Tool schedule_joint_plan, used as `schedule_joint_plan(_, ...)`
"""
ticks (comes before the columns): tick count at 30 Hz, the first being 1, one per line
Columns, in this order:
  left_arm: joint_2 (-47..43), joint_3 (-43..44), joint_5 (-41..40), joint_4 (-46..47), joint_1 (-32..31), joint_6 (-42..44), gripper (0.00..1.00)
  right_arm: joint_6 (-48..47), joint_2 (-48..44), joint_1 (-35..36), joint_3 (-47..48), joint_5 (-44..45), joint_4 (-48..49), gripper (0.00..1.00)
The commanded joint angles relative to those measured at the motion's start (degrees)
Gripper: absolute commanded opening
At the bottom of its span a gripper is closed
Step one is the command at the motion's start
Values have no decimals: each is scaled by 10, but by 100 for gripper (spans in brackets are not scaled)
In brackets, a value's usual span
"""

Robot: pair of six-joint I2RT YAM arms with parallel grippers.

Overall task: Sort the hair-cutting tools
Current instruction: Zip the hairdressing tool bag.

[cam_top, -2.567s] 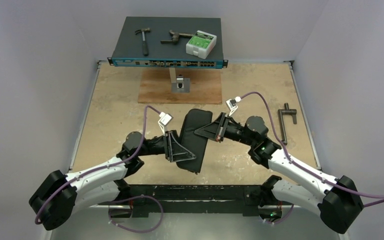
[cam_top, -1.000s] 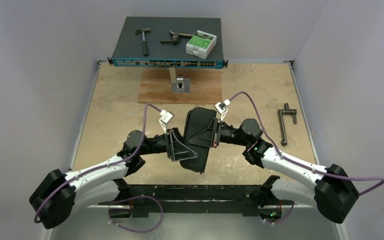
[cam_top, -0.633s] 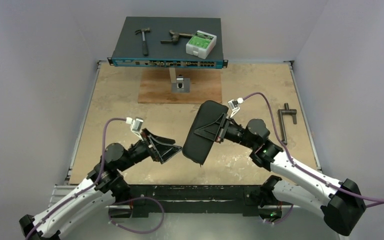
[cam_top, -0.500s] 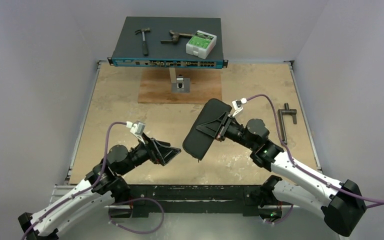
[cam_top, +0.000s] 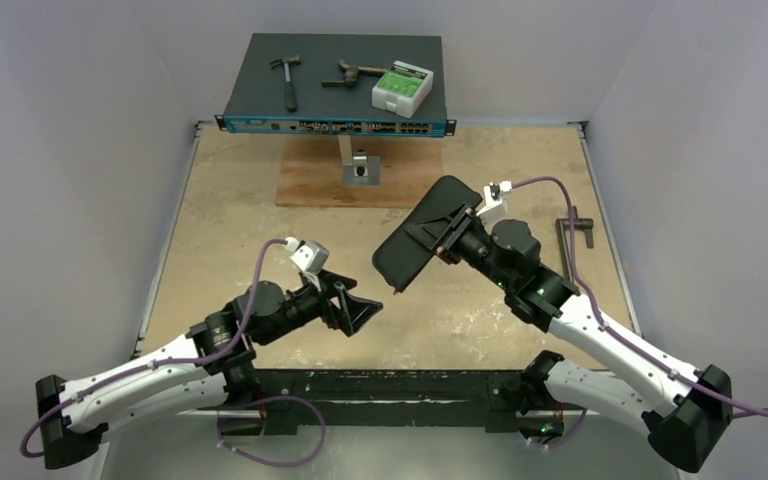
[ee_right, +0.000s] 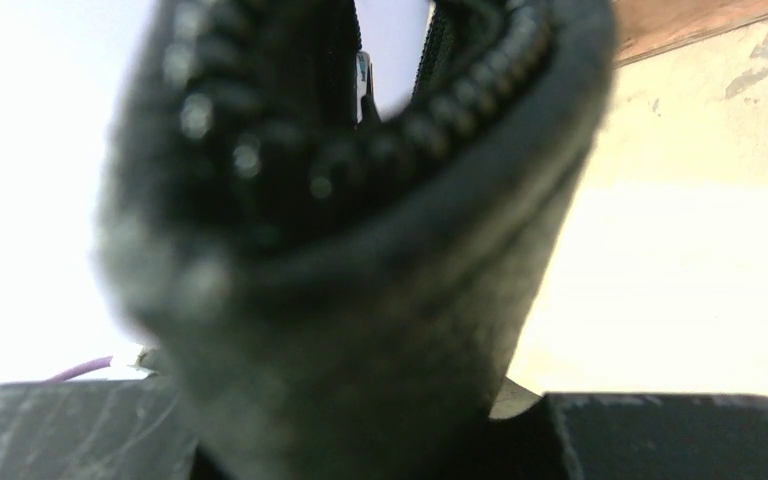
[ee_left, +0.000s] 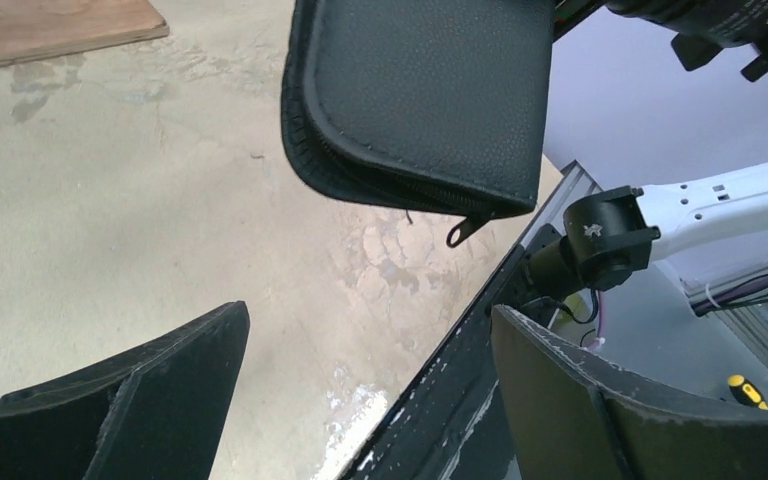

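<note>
Right claw (cam_top: 448, 238): clamped shut on the black zip case (cam_top: 415, 250), gripping one long edge. The case hangs clear of the table (cam_top: 230, 220), tilted, its low corner toward my left claw.

Left claw (cam_top: 365, 312): jaws wide apart, holding nothing. Its wrist view shows both fingers (ee_left: 110, 400) spread, with the table and the case in view beyond them.

Change noted: a moment ago both claws were on the case at mid-table. The left has since let go and is still near mid-table, just left of the case. The right has swung the case away from me.

Case condition: the zip pull (ee_left: 460, 230) dangles at the low corner. The right wrist view shows a gap between the zip teeth at the end of the case (ee_right: 360, 250), so it looks at least partly open. A small pale glint shows in that gap, but I cannot tell what it is.

Hair-cutting tools: none visible in any view. I judge they are inside the case, unconfirmed.

Not for sorting: the hammer (cam_top: 285, 78) on the rear unit and the grey T-bar (cam_top: 572, 235) at the right edge.

Assessment: sorting has not begun, since the tools must come out first. With the open end tilted, contents could slip out unplanned
</note>
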Motion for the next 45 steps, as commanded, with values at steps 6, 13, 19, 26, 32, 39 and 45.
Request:
schedule_joint_plan(6, 106, 76, -29, 90, -58, 100, 84, -31, -1, -1, 61, 38, -24, 0)
schedule_joint_plan(13, 152, 119, -63, 82, -91, 142, 78, -30, -6, -2, 64, 34, -25, 0)
schedule_joint_plan(19, 178, 136, -96, 67, -98, 146, 65, -21, -9, -2, 60, 31, -21, 0)
schedule_joint_plan(26, 185, 145, -105, 43, -98, 136, 53, -20, -10, -2, 63, 32, -21, 0)
schedule_joint_plan(32, 201, 154, -99, 17, -98, 123, 43, -19, -9, -2, 63, 35, -20, 0)
schedule_joint_plan(39, 222, 162, -95, 3, -98, 110, 47, -18, -8, -2, 63, 34, -17, 0)
schedule_joint_plan(45, 228, 160, -108, 10, -98, 103, 46, -17, -6, -2, 62, 28, -13, 0)
